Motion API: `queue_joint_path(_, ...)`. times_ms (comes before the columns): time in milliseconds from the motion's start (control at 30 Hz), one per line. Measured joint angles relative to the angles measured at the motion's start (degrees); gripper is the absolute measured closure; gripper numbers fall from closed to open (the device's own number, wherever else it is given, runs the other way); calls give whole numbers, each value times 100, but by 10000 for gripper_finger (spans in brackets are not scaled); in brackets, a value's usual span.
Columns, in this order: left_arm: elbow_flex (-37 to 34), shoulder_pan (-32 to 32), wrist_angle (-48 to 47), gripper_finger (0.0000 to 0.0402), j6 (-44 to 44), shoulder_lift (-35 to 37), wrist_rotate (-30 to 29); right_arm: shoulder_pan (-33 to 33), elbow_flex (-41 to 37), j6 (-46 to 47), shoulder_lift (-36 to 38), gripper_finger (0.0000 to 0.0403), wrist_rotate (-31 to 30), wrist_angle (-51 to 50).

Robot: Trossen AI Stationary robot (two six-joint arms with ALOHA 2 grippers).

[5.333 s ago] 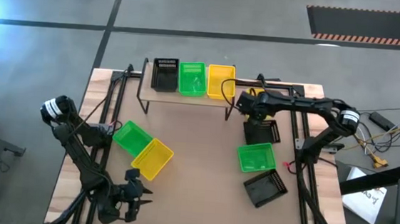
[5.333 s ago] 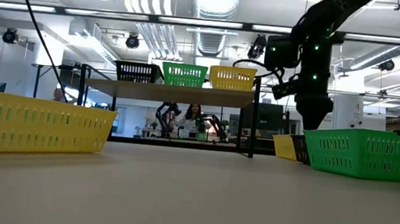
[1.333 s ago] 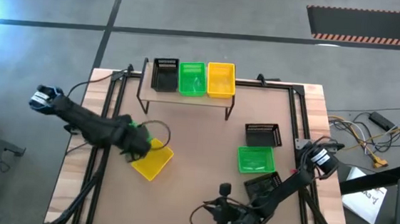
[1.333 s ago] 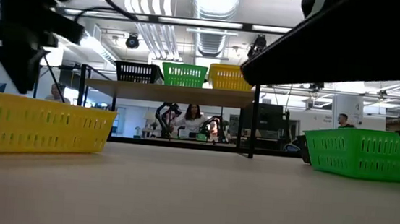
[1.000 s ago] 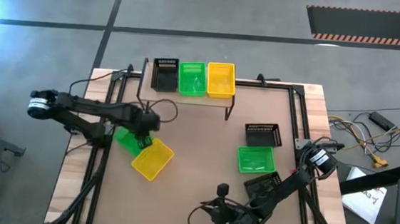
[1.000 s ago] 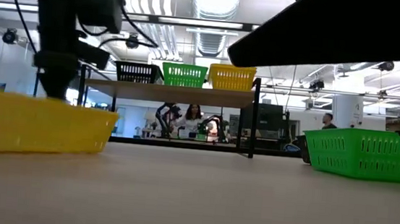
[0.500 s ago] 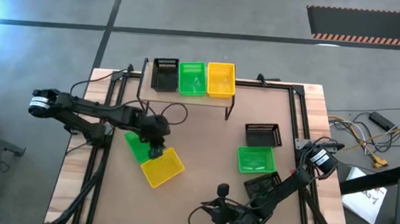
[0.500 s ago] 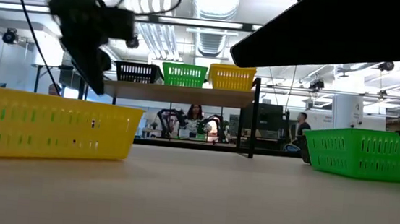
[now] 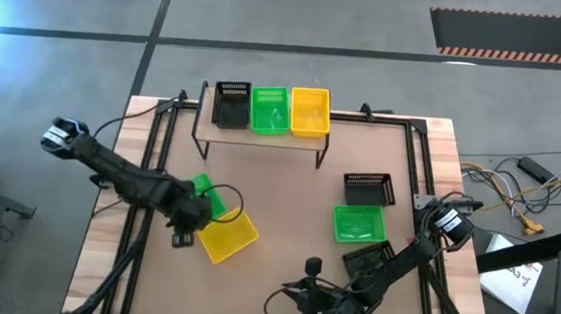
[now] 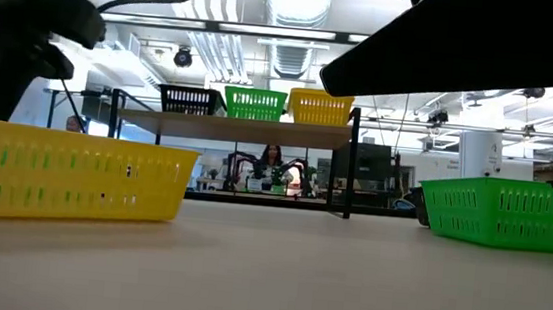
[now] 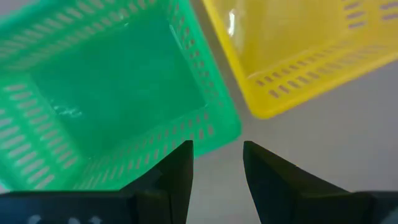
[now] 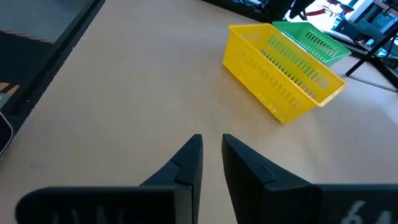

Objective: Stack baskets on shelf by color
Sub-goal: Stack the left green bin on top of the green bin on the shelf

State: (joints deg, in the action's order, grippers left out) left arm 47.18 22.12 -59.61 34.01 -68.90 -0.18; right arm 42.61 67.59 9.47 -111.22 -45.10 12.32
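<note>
Green basket [image 11: 112,93] slotted, empty, touching yellow basket [image 11: 298,43]; left claw [image 11: 216,163] narrowly parted above.

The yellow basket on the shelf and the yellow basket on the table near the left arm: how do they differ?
The yellow basket on the shelf stands raised on the shelf, square to its edge, at the right end of a row beside a green basket. The yellow basket on the table lies low on the tabletop, turned at an angle, next to another green basket and the left claw. Both are open-topped, slotted and look the same size.
</note>
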Motion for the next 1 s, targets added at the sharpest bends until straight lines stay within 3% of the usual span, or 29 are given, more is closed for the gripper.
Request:
queue_joint_path(100, -74, 89, -43, 277, -83, 0, -37, 0, -2, 2, 0, 349, 0, 1)
queue_joint_path(300, -186, 111, 265, 277, -1198, -4, -71, 0, -11, 15, 0, 349, 0, 0)
queue_joint_path(1000, -134, 113, 925, 277, -1064, -534, -791, 0, -55, 118, 0, 349, 0, 3)
